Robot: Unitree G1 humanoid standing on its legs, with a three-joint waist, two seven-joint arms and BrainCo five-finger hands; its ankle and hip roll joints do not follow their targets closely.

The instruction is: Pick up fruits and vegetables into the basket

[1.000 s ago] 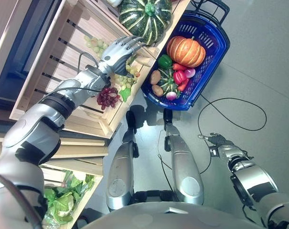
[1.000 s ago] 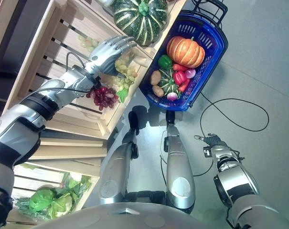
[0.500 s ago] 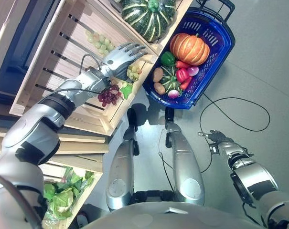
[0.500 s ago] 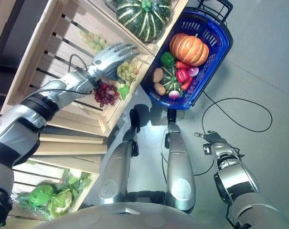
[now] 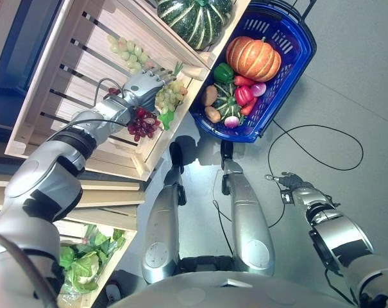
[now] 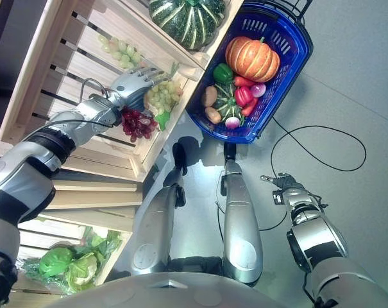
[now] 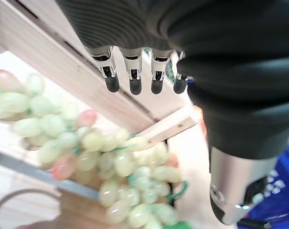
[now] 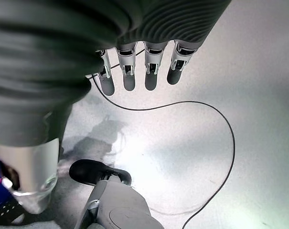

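Observation:
My left hand (image 5: 141, 86) reaches into the wooden crate (image 5: 72, 38) with straight fingers (image 7: 133, 76), right beside a bunch of green grapes (image 5: 168, 97). It is open and touches nothing that I can see. Purple grapes (image 5: 142, 123) lie just below the hand, and a second green bunch (image 5: 125, 50) lies further back. The blue basket (image 5: 290, 38) stands on the floor beside the crate with an orange pumpkin (image 5: 253, 58), peppers, potatoes and a small striped squash in it. My right hand (image 5: 290, 186) hangs open low over the floor.
A large green striped pumpkin (image 5: 194, 16) sits on the crate's far end, next to the basket. A lower crate holds leafy greens (image 5: 84, 266). Grey floor (image 5: 347, 83) spreads to the right of the basket.
My left hand has drawn back from the crate's edge near the big pumpkin and sunk deeper into the crate, beside the green grapes. The right hand has stayed put.

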